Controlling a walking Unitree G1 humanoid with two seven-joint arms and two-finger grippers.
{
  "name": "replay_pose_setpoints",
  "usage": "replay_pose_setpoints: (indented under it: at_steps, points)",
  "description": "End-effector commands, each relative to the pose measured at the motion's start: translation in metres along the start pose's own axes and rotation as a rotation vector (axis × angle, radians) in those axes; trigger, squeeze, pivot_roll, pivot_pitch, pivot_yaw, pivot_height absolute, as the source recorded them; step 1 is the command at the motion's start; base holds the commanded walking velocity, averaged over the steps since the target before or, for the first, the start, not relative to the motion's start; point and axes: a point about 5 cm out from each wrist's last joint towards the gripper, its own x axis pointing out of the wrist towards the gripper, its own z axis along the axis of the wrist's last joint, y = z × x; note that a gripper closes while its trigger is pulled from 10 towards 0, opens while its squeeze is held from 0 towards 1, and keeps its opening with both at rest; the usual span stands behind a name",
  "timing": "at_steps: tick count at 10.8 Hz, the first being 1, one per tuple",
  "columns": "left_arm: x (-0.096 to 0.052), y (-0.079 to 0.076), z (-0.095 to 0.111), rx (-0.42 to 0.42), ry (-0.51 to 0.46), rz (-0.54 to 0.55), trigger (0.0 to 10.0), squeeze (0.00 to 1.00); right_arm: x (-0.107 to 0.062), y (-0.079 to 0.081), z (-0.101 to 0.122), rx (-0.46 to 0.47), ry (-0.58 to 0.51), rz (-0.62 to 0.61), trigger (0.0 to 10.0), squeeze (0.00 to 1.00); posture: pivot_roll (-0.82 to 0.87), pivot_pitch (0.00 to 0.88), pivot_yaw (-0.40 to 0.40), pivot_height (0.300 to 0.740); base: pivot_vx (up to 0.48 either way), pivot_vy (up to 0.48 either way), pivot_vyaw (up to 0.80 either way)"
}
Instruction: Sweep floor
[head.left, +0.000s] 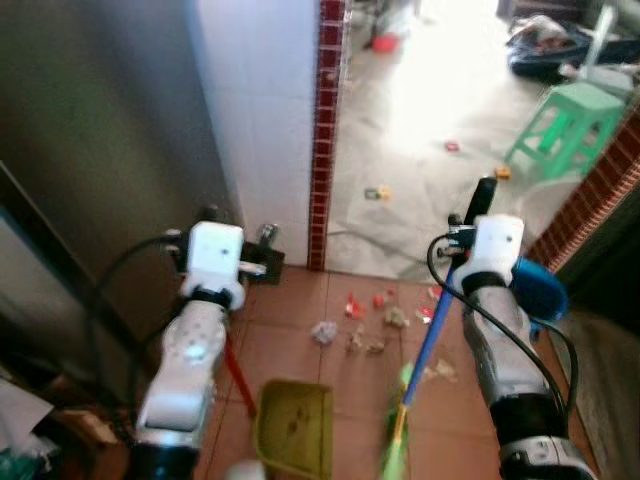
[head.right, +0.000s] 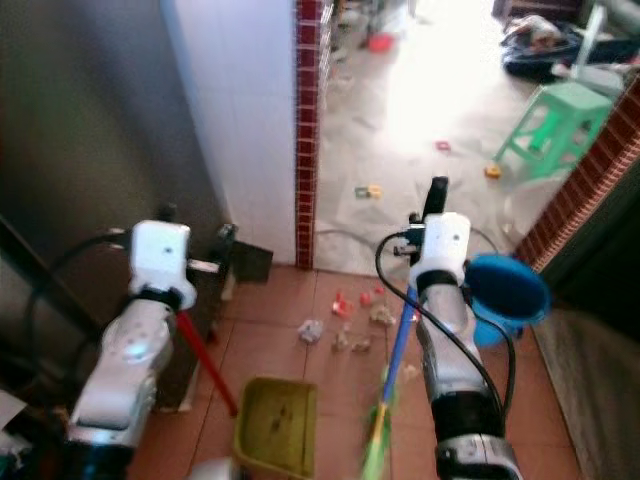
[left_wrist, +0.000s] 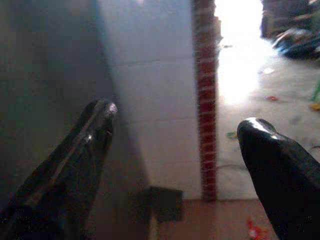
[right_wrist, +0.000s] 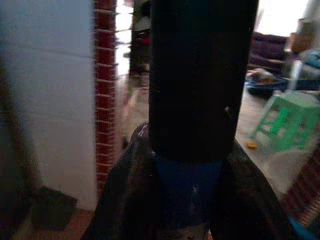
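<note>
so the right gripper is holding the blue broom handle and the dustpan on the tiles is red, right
Not quite. The right gripper does hold the blue broom handle, but the dustpan on the tiles is yellow-green, not red. The left eye view shows it; only its handle is red.

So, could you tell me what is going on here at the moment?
The robot is sweeping a tiled floor. Its right gripper is shut on the broom, a blue handle running down to green bristles beside a yellow-green dustpan. A small pile of litter lies on the red tiles ahead, not yet in the pan. The left gripper is raised with its jaws open, holding nothing; a red handle slants below that arm. More scraps dot the bright floor near a green stool.
</note>
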Motion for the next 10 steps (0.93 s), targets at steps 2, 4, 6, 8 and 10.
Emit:
replay_pose_setpoints:
  at_steps: [2, 4, 6, 8, 10]
  points:
    - [-0.001, 0.005, 0.001, 0.041, 0.002, 0.064, 10.0, 0.00, 0.003, 0.001, 0.007, -0.007, -0.036, 0.034, 10.0, 0.00, 0.07, 0.001, -0.045, 0.740, 0.000, 0.000, 0.00]
    - [-0.002, 0.011, -0.001, 0.048, 0.017, 0.127, 10.0, 0.00, 0.003, 0.002, 0.008, -0.014, -0.037, 0.040, 10.0, 0.00, 0.07, 0.003, -0.046, 0.740, 0.000, 0.000, 0.66]
    - [0.000, 0.018, -0.008, 0.074, 0.057, 0.173, 10.0, 0.00, 0.003, 0.001, 0.008, -0.014, -0.034, 0.037, 10.0, 0.00, 0.06, 0.000, -0.048, 0.740, 0.000, 0.000, 0.24]
    - [0.003, 0.018, -0.014, 0.044, 0.092, 0.168, 10.0, 0.00, 0.006, -0.002, 0.008, -0.021, -0.034, 0.030, 10.0, 0.00, 0.05, 0.000, -0.048, 0.740, 0.000, 0.000, 0.00]
    - [-0.001, 0.009, -0.026, -0.013, 0.154, 0.098, 10.0, 0.00, 0.006, -0.005, 0.013, -0.027, -0.050, 0.019, 10.0, 0.00, 0.04, 0.000, -0.037, 0.740, 0.000, 0.000, 0.00]
